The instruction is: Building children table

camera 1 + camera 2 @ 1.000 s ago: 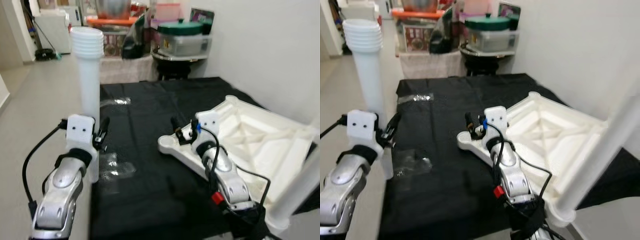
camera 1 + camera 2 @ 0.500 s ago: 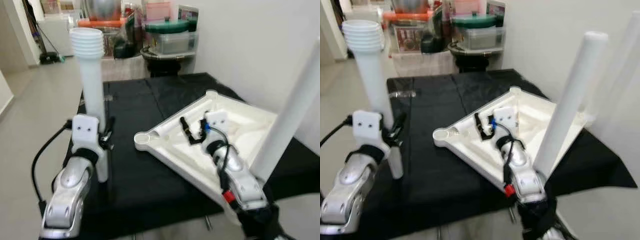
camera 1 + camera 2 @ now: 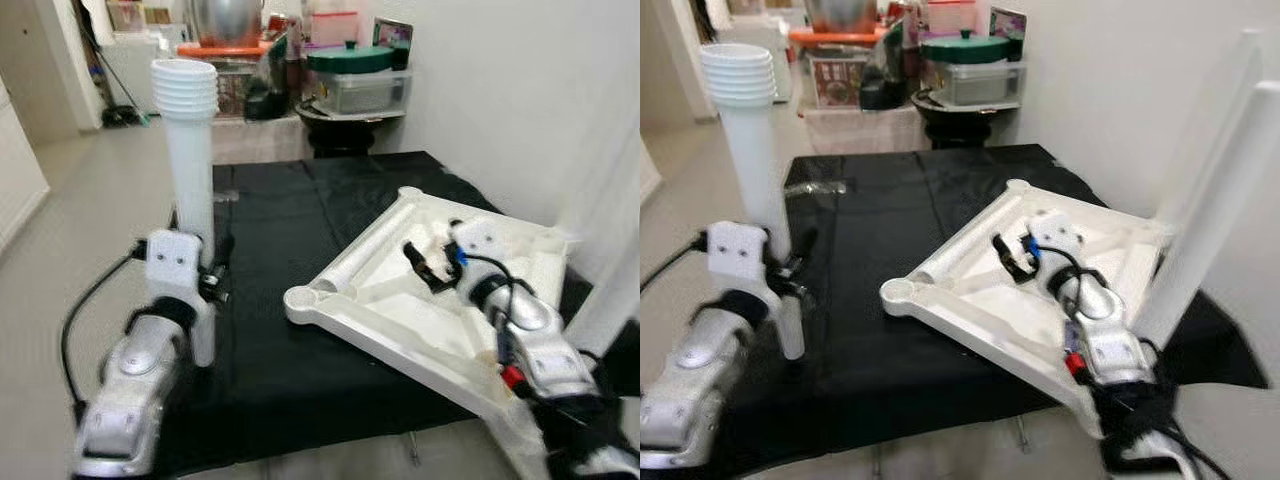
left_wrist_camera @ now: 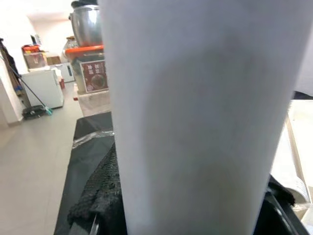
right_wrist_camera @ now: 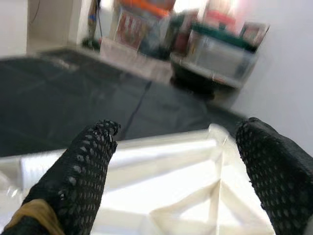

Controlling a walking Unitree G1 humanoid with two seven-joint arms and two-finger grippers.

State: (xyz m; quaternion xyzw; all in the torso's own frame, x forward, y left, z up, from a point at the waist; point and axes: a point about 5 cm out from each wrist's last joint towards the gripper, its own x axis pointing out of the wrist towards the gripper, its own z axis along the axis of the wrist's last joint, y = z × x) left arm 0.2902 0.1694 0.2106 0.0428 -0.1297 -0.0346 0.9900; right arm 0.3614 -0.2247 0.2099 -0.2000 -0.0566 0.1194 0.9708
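Left pincer (image 3: 205,268) is clenched round a tall white table leg (image 3: 188,160), holding it upright at the near left edge of the black-covered table (image 3: 270,230); the leg's ribbed top end stands well above the wrist. Right pincer (image 3: 428,262) hovers spread apart, gripping nothing, well above the upturned white tabletop (image 3: 400,300), which lies underside-up on the black cloth to the right of the held leg. Another white leg (image 3: 1205,220) stands upright at the tabletop's far right corner. Behind the tabletop, a clear lidded bin with a green lid (image 3: 358,78) sits among blurred clutter; its contents cannot be made out. Compared with half a second ago, the camera has shifted, and the right pincer sits further over the tabletop's ribs.
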